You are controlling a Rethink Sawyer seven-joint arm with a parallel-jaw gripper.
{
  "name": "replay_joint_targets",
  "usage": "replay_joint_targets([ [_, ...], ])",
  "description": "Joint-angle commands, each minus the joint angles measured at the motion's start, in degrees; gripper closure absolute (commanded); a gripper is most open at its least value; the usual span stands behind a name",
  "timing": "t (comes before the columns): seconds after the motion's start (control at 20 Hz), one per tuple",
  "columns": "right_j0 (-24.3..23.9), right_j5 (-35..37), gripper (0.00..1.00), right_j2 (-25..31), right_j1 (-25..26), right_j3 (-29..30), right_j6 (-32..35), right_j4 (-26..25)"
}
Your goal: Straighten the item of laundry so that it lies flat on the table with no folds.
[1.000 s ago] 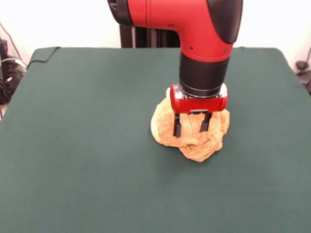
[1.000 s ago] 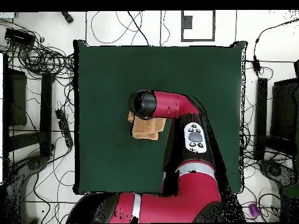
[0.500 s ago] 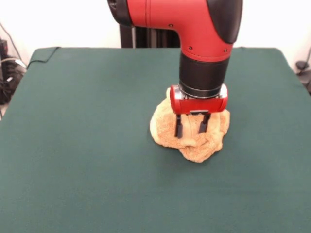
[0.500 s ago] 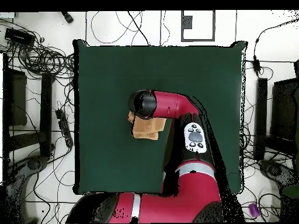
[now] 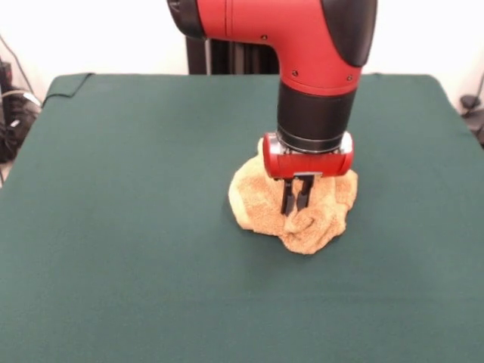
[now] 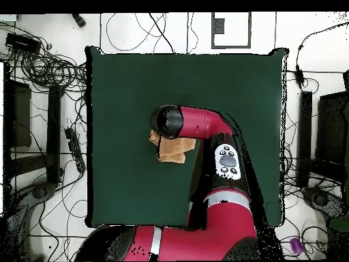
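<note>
The item of laundry [image 5: 261, 200] is an orange-tan terry towel, bunched into a crumpled heap near the middle of the dark green table [image 5: 128, 227]. My gripper [image 5: 295, 204] stands straight down on the heap, its two black fingers shut together on a pinch of the cloth. In the overhead view the arm's head covers most of the towel [image 6: 172, 150], and only its lower part shows below the head. The gripper itself is hidden there.
The red arm [image 6: 211, 170] crosses the table from the base side in the overhead view. Cables [image 6: 48, 65] and dark equipment lie on the floor around the table edges.
The fingers stood apart over the towel and have now closed on a fold of it. The heap has drawn in slightly around the fingers.
</note>
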Motion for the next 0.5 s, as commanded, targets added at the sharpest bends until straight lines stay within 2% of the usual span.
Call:
replay_joint_targets([
  [0.05, 1.8, -4.5, 1.0, 0.1, 4.3, 2.2, 14.9, 1.9],
  [0.2, 2.2, -4.3, 1.0, -0.4, 3.4, 3.0, 15.4, 2.4],
  [0.3, 2.3, -2.4, 1.0, -0.4, 0.5, 4.6, 15.1, 2.9],
  [0.4, 2.3, 2.5, 1.0, -0.3, -6.0, 7.6, 14.3, 4.1],
  [0.5, 2.1, 10.8, 1.0, -0.6, -12.2, 8.1, 12.5, 5.2],
])
